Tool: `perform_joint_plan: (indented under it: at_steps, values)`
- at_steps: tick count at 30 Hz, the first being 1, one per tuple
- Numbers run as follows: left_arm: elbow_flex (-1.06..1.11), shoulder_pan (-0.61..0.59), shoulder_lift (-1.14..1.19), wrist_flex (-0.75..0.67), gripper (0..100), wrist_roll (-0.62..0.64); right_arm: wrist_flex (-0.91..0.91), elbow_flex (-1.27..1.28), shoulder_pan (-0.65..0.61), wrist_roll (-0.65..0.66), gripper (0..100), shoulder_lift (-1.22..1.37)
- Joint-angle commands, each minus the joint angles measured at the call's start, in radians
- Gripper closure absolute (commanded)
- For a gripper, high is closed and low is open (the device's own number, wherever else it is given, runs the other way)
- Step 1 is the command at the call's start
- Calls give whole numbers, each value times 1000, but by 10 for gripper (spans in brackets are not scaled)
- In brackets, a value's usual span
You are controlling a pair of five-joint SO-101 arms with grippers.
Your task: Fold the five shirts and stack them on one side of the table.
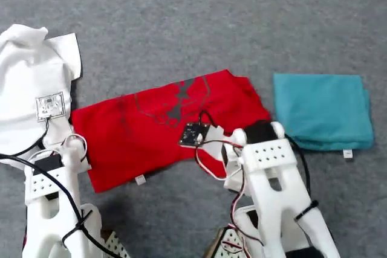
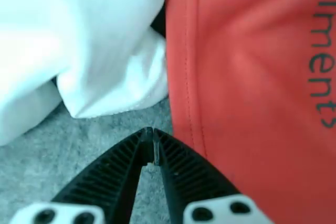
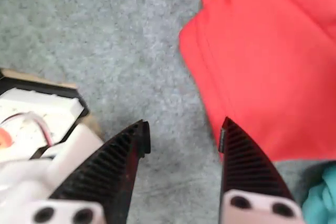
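We count one teal shirt (image 1: 320, 110) folded on the desk (image 1: 181, 28); red shirt (image 1: 157, 125) half-folded, white pile (image 1: 30, 89) crumpled, stacking left. Left fingers (image 2: 121, 166) clenched empty, right fingers (image 3: 115, 161) released.

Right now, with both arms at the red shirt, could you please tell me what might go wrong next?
1. The left tool is shut just off the hem of the red shirt, with the white shirt right beside it; a grab there may catch both fabrics.
2. The right tool is open at the red shirt's other edge, close to the teal shirt; a pull that way could rumple that finished fold.
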Motion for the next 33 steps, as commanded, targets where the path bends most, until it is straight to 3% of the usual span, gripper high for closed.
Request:
perform_joint_plan:
  at_steps: [1, 15, 20, 27, 33]
  values:
    - [0, -3, -19, -15, 981, -5, -78, 1, -12, 12, 726, 61]
    - [3, -3, -13, -15, 981, -5, -365, 4, -5, 91, 748, 446]
    - [3, -3, -13, -15, 981, -5, -365, -38, -5, 92, 756, 503]
    - [3, -2, -13, -15, 981, -5, -373, -39, -5, 92, 982, 504]
    - [3, -2, -13, -15, 981, -5, -393, -74, 30, 92, 994, 506]
